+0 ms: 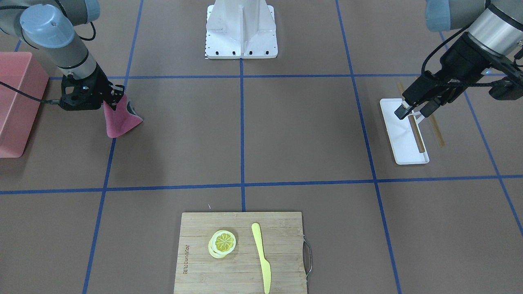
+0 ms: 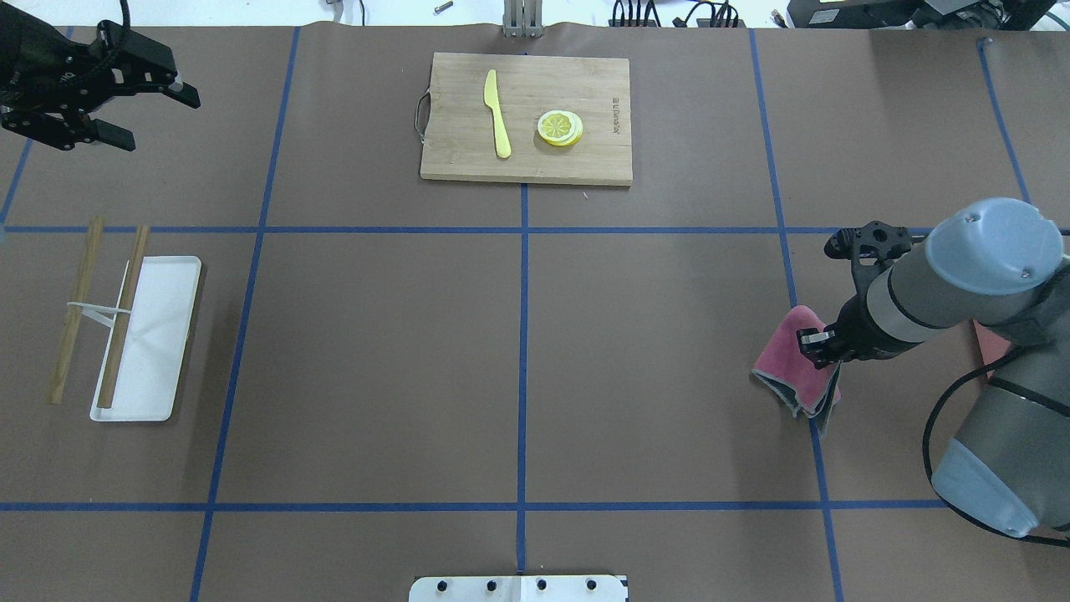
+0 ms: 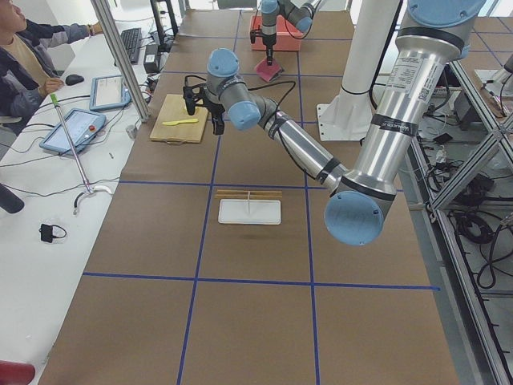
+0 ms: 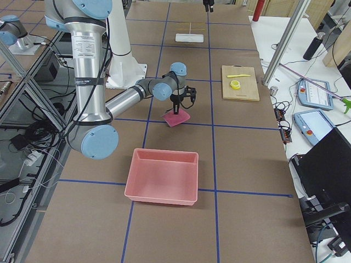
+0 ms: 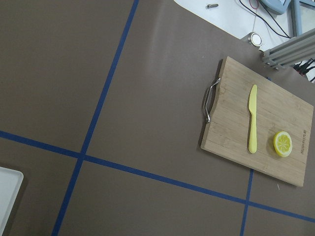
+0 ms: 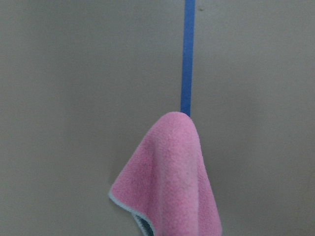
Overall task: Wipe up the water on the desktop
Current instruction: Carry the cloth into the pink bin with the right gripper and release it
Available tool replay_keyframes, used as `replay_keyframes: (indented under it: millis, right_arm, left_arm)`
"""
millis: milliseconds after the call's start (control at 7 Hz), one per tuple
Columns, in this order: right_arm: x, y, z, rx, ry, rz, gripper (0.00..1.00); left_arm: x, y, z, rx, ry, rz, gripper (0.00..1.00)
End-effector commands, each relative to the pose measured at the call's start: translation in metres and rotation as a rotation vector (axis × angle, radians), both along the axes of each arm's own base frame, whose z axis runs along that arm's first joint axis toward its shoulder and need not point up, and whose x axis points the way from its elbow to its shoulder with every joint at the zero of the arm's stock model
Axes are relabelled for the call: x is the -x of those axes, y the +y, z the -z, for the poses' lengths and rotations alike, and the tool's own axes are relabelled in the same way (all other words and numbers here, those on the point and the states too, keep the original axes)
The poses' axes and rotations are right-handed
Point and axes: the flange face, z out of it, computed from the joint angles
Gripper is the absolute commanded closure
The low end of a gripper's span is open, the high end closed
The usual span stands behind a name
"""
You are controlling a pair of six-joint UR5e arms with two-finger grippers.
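The desktop is a matte brown surface with blue tape lines, also seen from overhead. I see no water on it. My right gripper is shut on a pink cloth that hangs from it. The cloth fills the lower right wrist view, and its lower end seems to touch the desktop over a blue line. My left gripper is open and empty, held high over bare desktop between a white tray and the cutting board.
A bamboo cutting board holds a yellow knife and lemon slices. The white tray has two wooden sticks by it. A pink bin stands beside the right arm. The robot's base is mid-table.
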Motion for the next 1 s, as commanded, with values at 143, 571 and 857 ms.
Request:
replay_keyframes:
  millis: [143, 571, 857]
  right_arm:
    - [-0.095, -0.023, -0.013, -0.040, -0.027, -0.010, 1.00]
    - [-0.262, -0.013, -0.080, -0.105, -0.047, -0.023, 1.00]
    - [-0.338, -0.006, -0.110, -0.130, 0.021, 0.025, 1.00]
  left_arm:
    - [-0.001, 0.000, -0.008, 0.013, -0.005, -0.003, 0.03]
    - [-0.009, -0.005, -0.017, -0.012, -0.001, -0.014, 0.03]
    - [-0.010, -0.005, -0.018, -0.012, 0.000, -0.017, 0.03]
